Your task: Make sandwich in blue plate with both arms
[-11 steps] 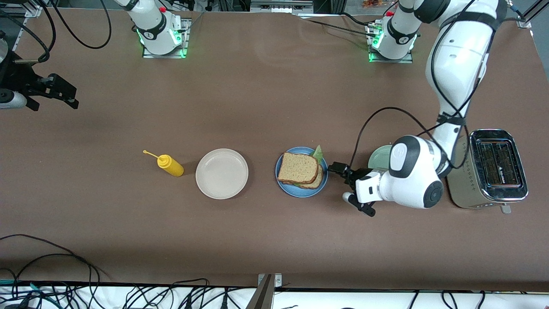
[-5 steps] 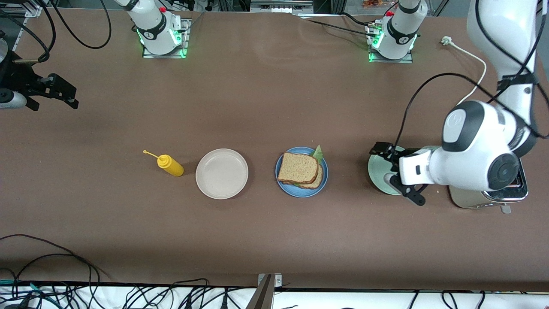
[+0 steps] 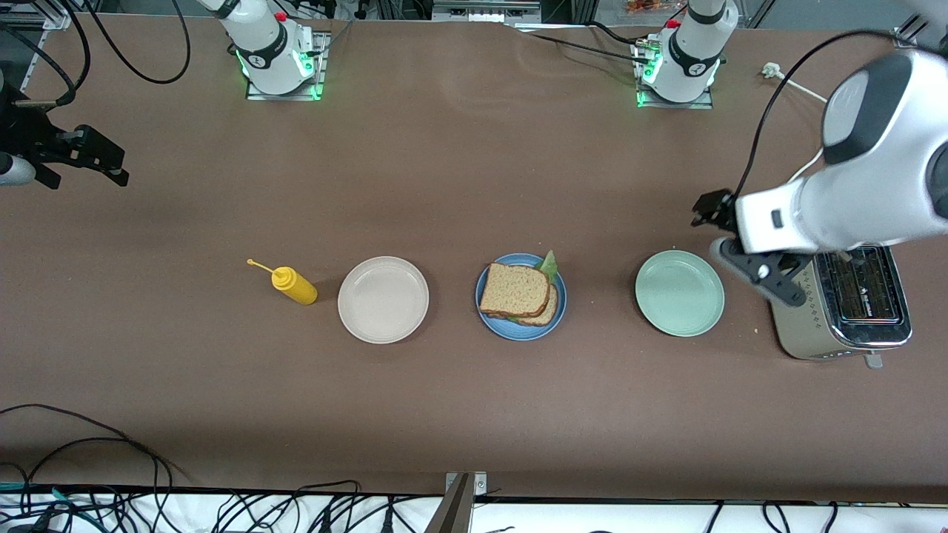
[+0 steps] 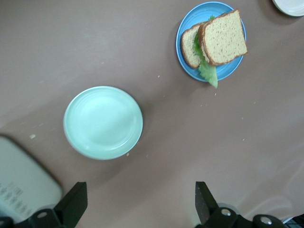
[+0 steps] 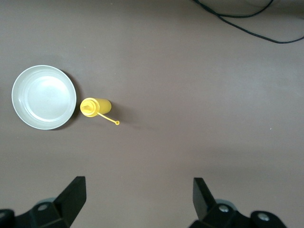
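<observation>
The sandwich (image 3: 516, 292), two brown bread slices with a green lettuce leaf poking out between them, lies on the blue plate (image 3: 489, 314) in the middle of the table. The left wrist view shows the sandwich (image 4: 222, 37) and the blue plate (image 4: 194, 16) too. My left gripper (image 3: 709, 229) hangs open and empty in the air over the table between the mint-green plate and the toaster; it is seen as (image 4: 141, 199) in its wrist view. My right gripper (image 3: 117, 164) is open and empty, high over the right arm's end of the table, and appears as (image 5: 139, 199) in its wrist view.
A mint-green plate (image 3: 679, 293) lies bare beside the blue plate, toward the left arm's end. A chrome toaster (image 3: 844, 303) stands past it. An off-white plate (image 3: 383, 299) and a yellow squeeze bottle (image 3: 294, 285) lie toward the right arm's end. Cables trail along the front edge.
My left gripper has pulled away from beside the blue plate, rising and moving over the mint-green plate toward the toaster. The right gripper has barely shifted. The sandwich has stayed put.
</observation>
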